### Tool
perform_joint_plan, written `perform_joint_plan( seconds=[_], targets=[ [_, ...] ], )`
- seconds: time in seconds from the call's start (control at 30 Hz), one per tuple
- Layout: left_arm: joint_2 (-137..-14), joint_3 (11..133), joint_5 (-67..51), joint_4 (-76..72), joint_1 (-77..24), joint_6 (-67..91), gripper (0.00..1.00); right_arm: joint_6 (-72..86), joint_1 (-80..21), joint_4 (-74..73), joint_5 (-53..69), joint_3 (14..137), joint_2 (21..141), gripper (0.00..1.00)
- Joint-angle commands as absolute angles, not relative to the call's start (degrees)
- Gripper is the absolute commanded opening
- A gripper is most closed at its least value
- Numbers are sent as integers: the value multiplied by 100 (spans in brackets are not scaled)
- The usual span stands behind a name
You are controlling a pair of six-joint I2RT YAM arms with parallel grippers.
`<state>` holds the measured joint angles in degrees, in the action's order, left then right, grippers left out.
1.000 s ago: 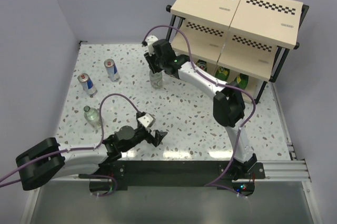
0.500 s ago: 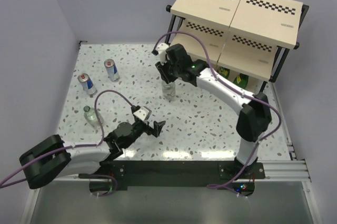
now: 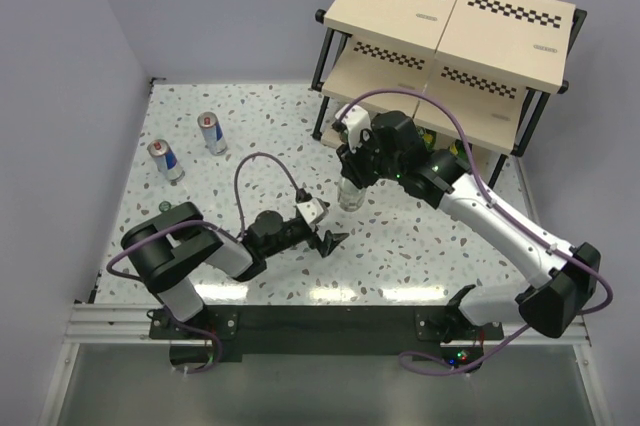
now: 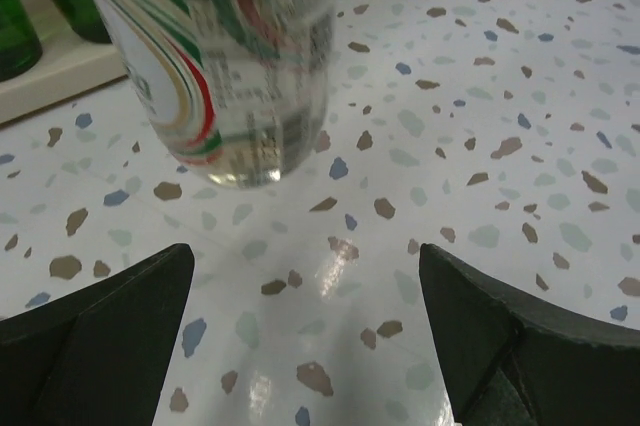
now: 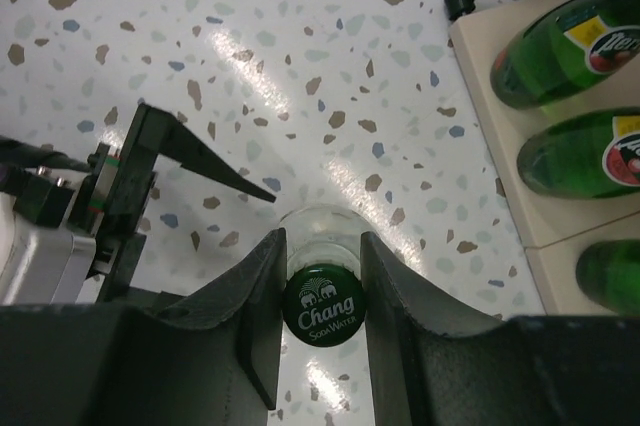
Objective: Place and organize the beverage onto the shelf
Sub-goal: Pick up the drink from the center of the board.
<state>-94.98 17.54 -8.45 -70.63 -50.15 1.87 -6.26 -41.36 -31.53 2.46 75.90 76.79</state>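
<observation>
Speckled white terrazzo tabletop [image 3: 400, 256] under lilac walls, with the three-tier black-tube shelf of pale checker-striped boards [image 3: 400, 6] at one o'clock. Near the table's centre the right gripper [image 3: 352, 178] is clamped from above on the neck of a clear glass soda-water bottle with a green cap [image 3: 350, 198], which hangs upright short of the rack. The blurred left wrist view leaves it unclear whether the base is touching the table. At the bottle's seven o'clock the left gripper [image 3: 325, 239] lies low with its jaws spread wide and nothing between them. That closeness looks like the first hazard, since a nudge from either black finger could swing a bottle pinched only at the neck, or knock it loose. The second hazard is likely to be the rack itself. A top-down hold has to pass under the middle board, so the wrist could catch the frame or the bottle could strike those already stored. In the right wrist view, three green glass bottles with yellow-red labels [image 5: 575, 154] stand close together on the pale bottom board [image 5: 485, 126] at three o'clock of the held bottle. Two blue-and-silver slim cans [image 3: 211, 132] wait at ten o'clock on the table, well apart from the shelf.
</observation>
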Motion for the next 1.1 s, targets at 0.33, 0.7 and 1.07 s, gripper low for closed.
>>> perform_joint_plan(
  seconds=[0.33, 0.7, 1.07],
  targets=[
    [-9527, 2987, -1318, -8508, -5124, 79, 100, -633, -4175, -2856, 835, 7233, 6776, 0],
    [-9685, 3392, -1600, -8051, -5273, 26, 94, -615, -4166, -2953, 949, 7339, 6741, 0],
    [-9764, 3410, -1468, -7603, -5273, 26, 80, -677, -4166, -3041, 914, 7409, 6706, 0]
  ],
)
